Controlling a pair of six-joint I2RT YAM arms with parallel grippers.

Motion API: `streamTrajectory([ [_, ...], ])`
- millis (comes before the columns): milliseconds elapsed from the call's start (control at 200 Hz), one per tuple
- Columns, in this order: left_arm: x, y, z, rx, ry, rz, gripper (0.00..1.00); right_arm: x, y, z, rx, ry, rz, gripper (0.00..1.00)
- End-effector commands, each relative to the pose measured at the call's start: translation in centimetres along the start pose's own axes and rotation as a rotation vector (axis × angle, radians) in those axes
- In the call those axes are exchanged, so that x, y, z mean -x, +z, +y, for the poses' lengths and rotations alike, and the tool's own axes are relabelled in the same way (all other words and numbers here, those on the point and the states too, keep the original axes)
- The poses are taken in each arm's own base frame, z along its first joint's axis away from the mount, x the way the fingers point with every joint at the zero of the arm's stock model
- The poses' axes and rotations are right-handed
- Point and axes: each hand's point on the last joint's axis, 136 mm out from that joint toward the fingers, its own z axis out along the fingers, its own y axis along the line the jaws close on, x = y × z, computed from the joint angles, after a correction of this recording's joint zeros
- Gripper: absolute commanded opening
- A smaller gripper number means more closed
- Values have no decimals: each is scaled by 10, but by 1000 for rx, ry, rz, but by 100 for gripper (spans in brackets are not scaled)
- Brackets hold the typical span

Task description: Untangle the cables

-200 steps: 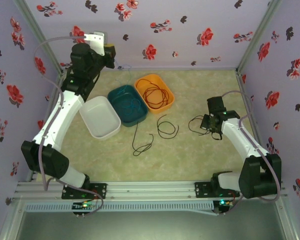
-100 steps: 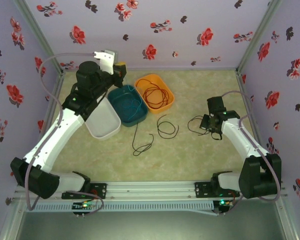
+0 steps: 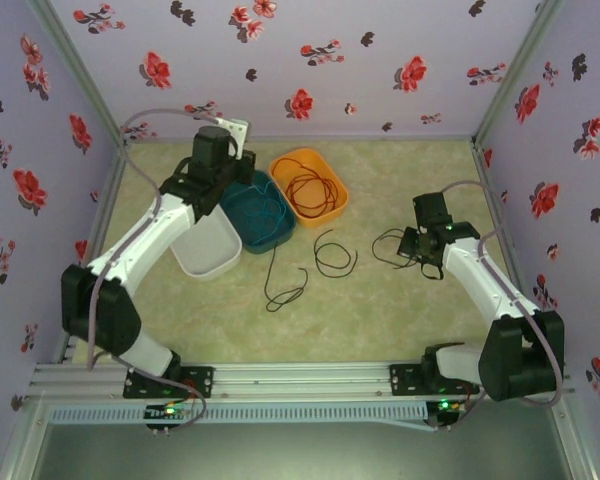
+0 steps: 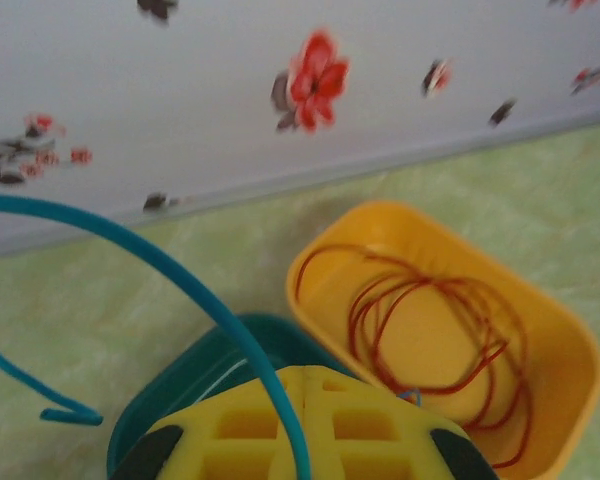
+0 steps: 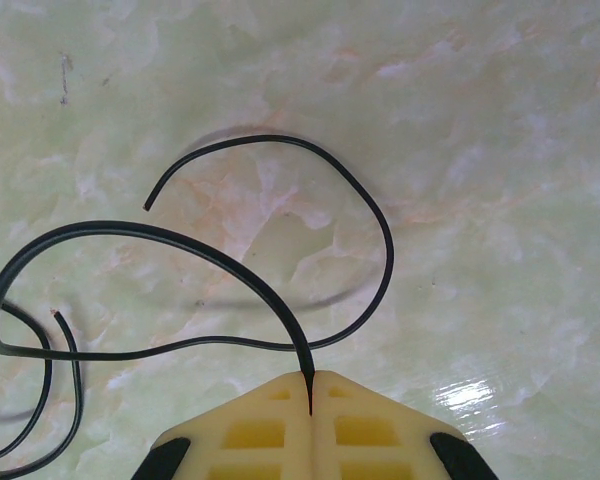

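The left fingers are pressed together on a blue cable, which comes out from between them and arches up and to the left in front of the flowered wall. Another stretch of blue ends loose at the lower left. These fingers sit above the teal bin. Just beyond it, the orange bin holds a red-orange cable coiled in several loops. From above, the teal bin lies between the orange bin and a white bin, the three side by side at the back left of the counter. On the right, the right fingers are clamped on a black cable caught at their seam, and it curls away in open loops above the marbled counter. Near the middle of the counter, apart from that cable, lie a hooked black cable and a longer black strand that runs down from the teal bin's near edge.
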Motion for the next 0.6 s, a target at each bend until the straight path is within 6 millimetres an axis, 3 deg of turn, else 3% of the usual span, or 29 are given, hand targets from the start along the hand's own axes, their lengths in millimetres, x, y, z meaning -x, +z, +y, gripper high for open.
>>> streamTrajectory([
  [0, -7, 11, 18, 78, 26, 62, 0, 0, -2, 4, 22, -1, -17, 0],
  [305, -60, 50, 41, 196, 140, 279, 0, 1, 2, 8, 21, -7, -10, 0],
  [595, -107, 69, 19, 104, 75, 420, 0, 1, 5, 13, 22, -17, 0, 0],
])
